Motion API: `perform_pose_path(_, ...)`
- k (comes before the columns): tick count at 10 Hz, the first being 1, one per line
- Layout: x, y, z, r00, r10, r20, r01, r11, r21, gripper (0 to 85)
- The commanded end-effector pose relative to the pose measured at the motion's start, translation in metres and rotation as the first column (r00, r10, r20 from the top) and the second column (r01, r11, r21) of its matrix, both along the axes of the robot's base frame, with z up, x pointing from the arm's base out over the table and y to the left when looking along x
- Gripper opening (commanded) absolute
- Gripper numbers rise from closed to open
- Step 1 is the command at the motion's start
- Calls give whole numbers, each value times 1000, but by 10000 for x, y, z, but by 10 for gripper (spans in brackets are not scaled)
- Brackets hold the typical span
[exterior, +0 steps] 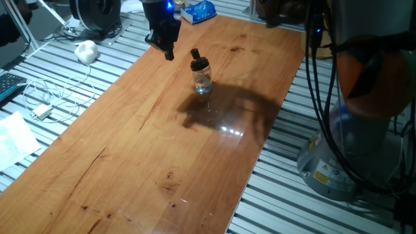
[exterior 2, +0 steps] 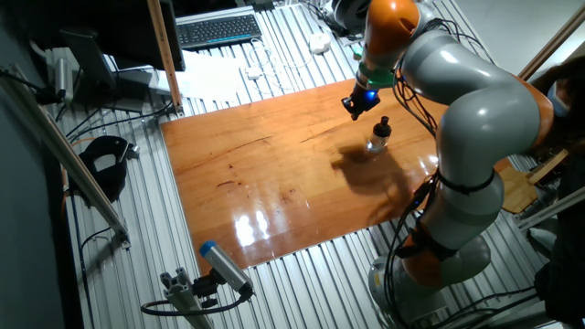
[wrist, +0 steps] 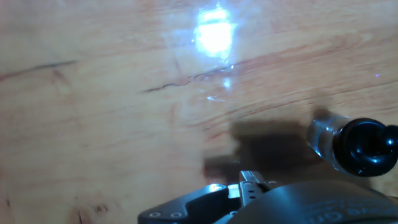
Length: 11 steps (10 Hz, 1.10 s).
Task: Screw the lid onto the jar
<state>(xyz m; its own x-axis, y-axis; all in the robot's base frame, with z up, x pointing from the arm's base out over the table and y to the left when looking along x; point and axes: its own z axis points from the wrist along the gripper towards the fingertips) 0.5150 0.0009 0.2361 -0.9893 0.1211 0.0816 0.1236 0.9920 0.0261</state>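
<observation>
- The table (exterior: 130, 143) is a long, glossy wooden board with dark grain streaks and bright lamp glare, laid on a base of ribbed metal slats (exterior: 78, 97).
- The grey-and-orange arm (exterior 2: 475, 119) rises from its base at the table's edge and bends over the board.
- Around the table lie a keyboard (exterior 2: 218, 30), white cables (exterior: 45, 91), a crumpled white object (exterior: 86, 51) and a blue-and-white packet (exterior: 198, 11).
- The claw (exterior: 168, 47) hangs above the table, up off the wood, holding nothing; its fingers are closed.
- The jar (exterior: 203, 80) stands upright on the table, just beside the claw and apart from it.
- The lid (exterior: 198, 62) sits on the jar's mouth, its knob tilted toward the claw; in the hand view the lid (wrist: 367, 146) lies at the right edge.
</observation>
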Motion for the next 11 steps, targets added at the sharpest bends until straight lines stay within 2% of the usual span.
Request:
perform_pose_path(1, 0, -1, -2, 1000, 10, -9, -10, 1000, -29, 0)
perform_pose_path(2, 0, -1, -2, 999, 19, -27, -20, 999, -27, 0)
perform_pose_path(3, 0, -1, -2, 1000, -11, -20, 11, 1000, -27, 170)
perform_pose_path(4, 0, -1, -2, 999, -17, -27, 15, 998, -67, 340)
perform_pose_path(5, 40, -73, 7, 999, 4, -49, -7, 998, -66, 510)
perform_pose_path(6, 188, -373, 54, 995, 32, -97, -37, 998, -53, 510)
perform_pose_path(8, 335, -742, 64, 991, 34, -131, -37, 999, -20, 510)
perform_pose_path(9, 368, -875, 17, 990, 34, -137, -37, 999, -19, 510)
perform_pose_path(11, 343, -1160, -117, 990, 29, -137, -33, 999, -21, 510)
